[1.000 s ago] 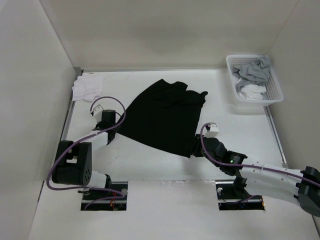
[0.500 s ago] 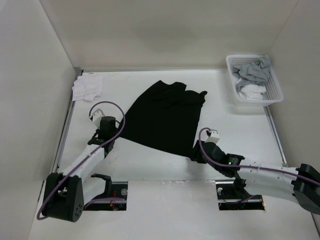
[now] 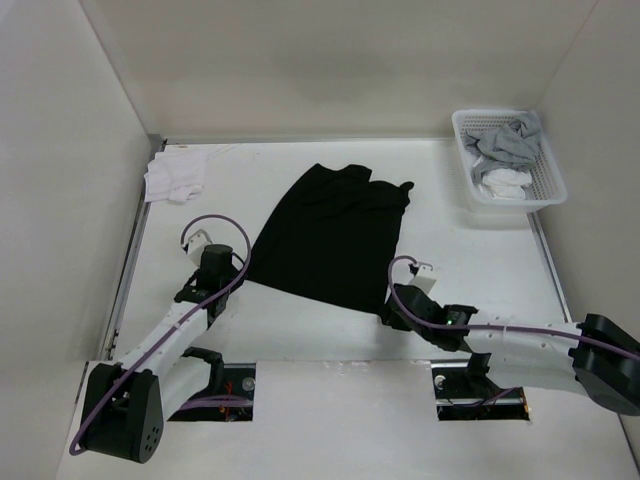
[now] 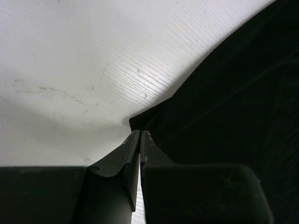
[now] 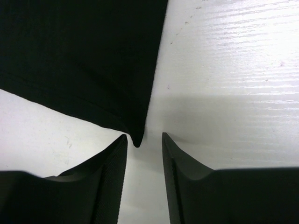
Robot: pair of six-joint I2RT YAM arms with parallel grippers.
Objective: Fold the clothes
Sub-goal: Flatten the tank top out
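The clothes are one black T-shirt (image 3: 335, 235), lying spread and slightly creased in the middle of the white table. My left gripper (image 3: 236, 270) is at its near-left corner. In the left wrist view, that gripper (image 4: 140, 132) is shut, and its tips pinch the very corner of the black fabric (image 4: 233, 102). My right gripper (image 3: 386, 312) is low at the near-right corner. In the right wrist view it (image 5: 144, 135) stands open, and the pointed corner of the shirt (image 5: 79, 56) reaches just between its fingertips without being pinched.
A white plastic basket (image 3: 555, 186) holding grey and white garments stands at the back right. A crumpled white cloth (image 3: 175, 178) lies at the back left by the side wall. Walls enclose the table on three sides.
My left gripper has closed on the shirt's near-left corner, and it has moved slightly up and nearer. My right gripper has slid nearer and left along the near-right corner, and the shirt has shifted slightly.
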